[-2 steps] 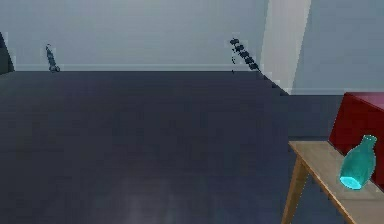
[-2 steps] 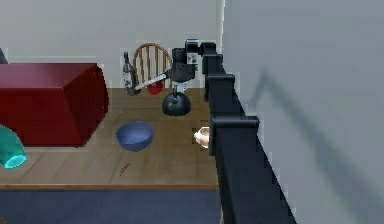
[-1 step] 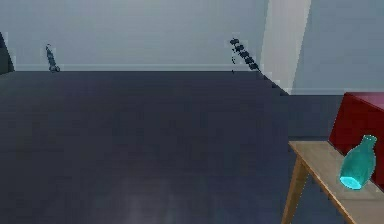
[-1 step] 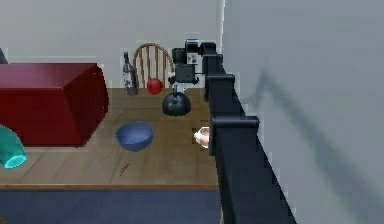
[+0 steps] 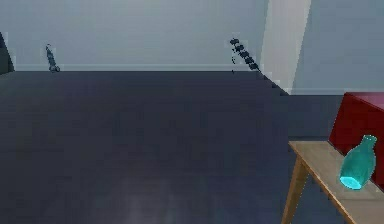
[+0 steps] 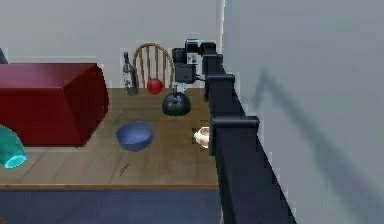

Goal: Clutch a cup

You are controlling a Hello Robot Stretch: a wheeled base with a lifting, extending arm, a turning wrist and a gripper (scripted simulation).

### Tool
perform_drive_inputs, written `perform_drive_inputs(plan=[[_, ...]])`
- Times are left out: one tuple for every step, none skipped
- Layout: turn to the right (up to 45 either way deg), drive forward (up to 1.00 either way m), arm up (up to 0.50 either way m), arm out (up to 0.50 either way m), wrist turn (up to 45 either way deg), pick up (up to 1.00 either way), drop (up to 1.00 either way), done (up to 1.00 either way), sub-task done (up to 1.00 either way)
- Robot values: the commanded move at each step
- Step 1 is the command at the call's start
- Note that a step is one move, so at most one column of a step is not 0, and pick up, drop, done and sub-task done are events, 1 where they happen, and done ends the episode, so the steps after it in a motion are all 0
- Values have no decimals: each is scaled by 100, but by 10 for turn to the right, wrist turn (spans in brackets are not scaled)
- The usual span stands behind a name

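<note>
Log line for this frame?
arm: out over table; gripper: hold unclear; pale cup-like object: beside arm; blue bowl: mid-table

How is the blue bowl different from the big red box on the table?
The bowl is blue; the box is dark red. The bowl is round and hollow, open at the top; the box has flat sides and straight edges. The bowl looks much smaller than the box. Both stand on the wooden table, the bowl to the right of the box in the arm side view.
</note>
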Motion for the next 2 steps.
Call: perform_drive_inputs(plan=[[0, 0, -26, 0, 0, 0, 0, 0, 0], [0, 0, 0, 0, 0, 100, 0, 0, 0]])
